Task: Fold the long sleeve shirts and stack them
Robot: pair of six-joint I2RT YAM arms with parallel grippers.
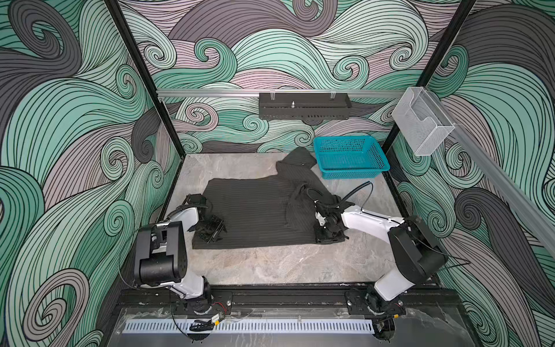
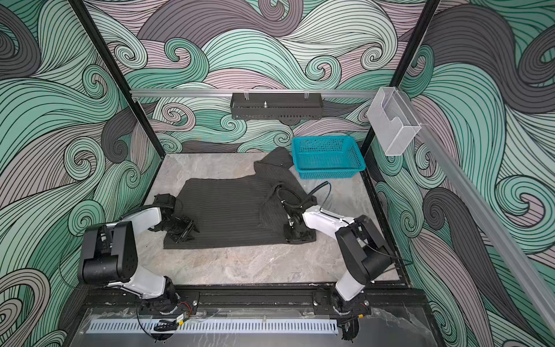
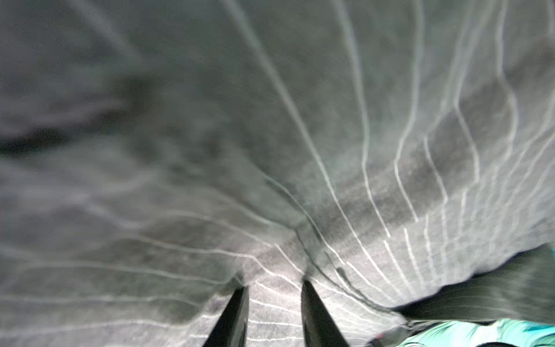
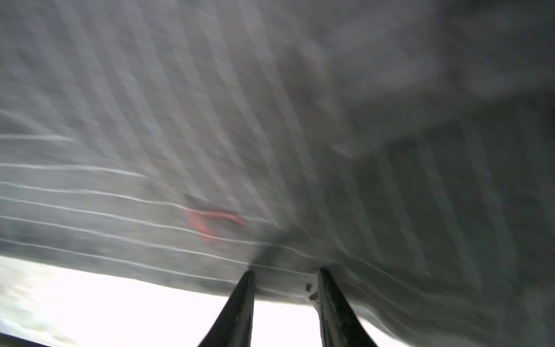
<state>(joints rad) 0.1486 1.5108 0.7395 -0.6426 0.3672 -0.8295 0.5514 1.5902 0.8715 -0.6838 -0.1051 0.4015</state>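
One long sleeve shirt (image 1: 255,210) (image 2: 228,210), dark with thin pale pinstripes, lies mostly flat in mid-table. One part of it (image 1: 297,162) trails back toward the basket. A fold of cloth lies bunched over its right side. My left gripper (image 1: 211,232) (image 2: 181,231) sits on the shirt's near left corner. In the left wrist view its jaws (image 3: 271,284) stand a little apart on cloth (image 3: 330,150) that puckers toward the tips. My right gripper (image 1: 327,237) (image 2: 295,235) is at the near right corner, its jaws (image 4: 285,270) apart at the hem (image 4: 210,120).
A teal mesh basket (image 1: 351,173) (image 2: 330,172) stands at the back right, right by the trailing cloth. A black tray (image 1: 303,106) hangs on the back rail and a clear holder (image 1: 420,126) on the right rail. Bare marble table (image 1: 270,264) lies in front of the shirt.
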